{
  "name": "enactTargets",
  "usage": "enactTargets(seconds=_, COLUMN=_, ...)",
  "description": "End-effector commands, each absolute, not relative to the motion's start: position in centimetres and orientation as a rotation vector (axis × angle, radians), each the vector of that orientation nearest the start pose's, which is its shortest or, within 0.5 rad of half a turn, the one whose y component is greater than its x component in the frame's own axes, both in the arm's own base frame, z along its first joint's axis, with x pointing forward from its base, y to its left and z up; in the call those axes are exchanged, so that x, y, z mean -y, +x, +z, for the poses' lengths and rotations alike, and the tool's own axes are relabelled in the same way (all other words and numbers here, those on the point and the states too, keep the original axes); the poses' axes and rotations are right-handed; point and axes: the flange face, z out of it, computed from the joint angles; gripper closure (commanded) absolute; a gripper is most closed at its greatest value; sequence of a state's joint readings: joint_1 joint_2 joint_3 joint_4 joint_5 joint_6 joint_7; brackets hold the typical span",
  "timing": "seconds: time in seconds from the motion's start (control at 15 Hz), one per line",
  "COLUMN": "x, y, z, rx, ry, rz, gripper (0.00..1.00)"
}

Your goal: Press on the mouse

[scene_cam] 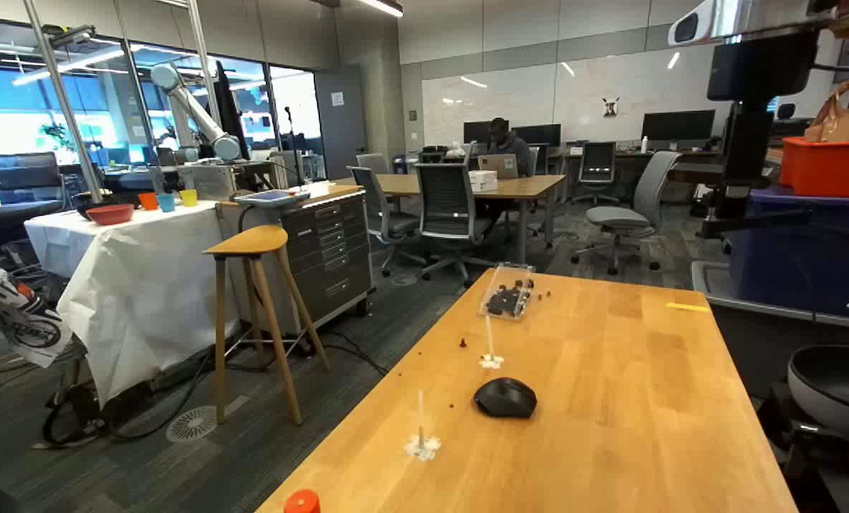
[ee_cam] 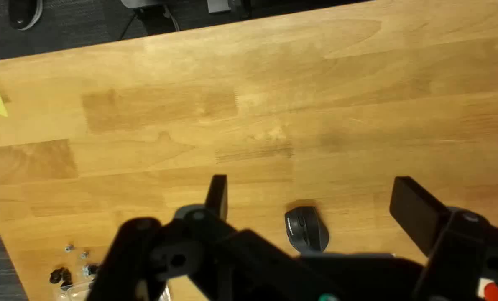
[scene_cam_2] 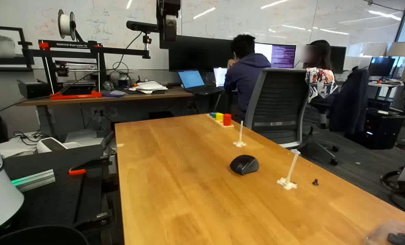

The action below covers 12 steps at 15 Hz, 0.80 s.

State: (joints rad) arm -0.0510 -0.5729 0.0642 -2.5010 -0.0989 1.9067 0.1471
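The mouse is black, oval and domed. It lies on the wooden table in both exterior views [scene_cam: 506,397] [scene_cam_2: 244,164] and in the wrist view [ee_cam: 306,229], where its lower end is partly covered by the gripper body. My gripper [ee_cam: 311,179] is open and empty, with its fingers spread wide and the mouse showing between them. Nothing touches the mouse. In an exterior view the gripper [scene_cam: 752,222] hangs high at the right, well away from the mouse. A black part, seemingly of the gripper, shows at the top edge of an exterior view [scene_cam_2: 168,20].
Two white pegs [scene_cam: 490,345] [scene_cam: 421,431] stand taped to the table beside the mouse. A clear case [scene_cam: 485,306] with dark pieces lies at one table end. A coloured stacking toy [scene_cam_2: 227,119] is at the opposite end. A pan [scene_cam: 841,377] stands beside the table.
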Motion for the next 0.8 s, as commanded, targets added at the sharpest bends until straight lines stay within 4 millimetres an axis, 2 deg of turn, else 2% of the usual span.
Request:
enactTargets(seconds=0.0, x=0.1, y=37.3, z=47.9, rx=-0.181, ry=-3.265, rz=0.018, gripper=0.0)
enactTargets(seconds=0.33, x=-0.1, y=37.6, z=48.3, rx=-0.18, ry=-3.274, rz=-0.019, gripper=0.0)
enactTargets(seconds=0.73, x=0.3, y=40.4, z=48.4, rx=-0.272, ry=-3.302, rz=-0.316, gripper=0.0)
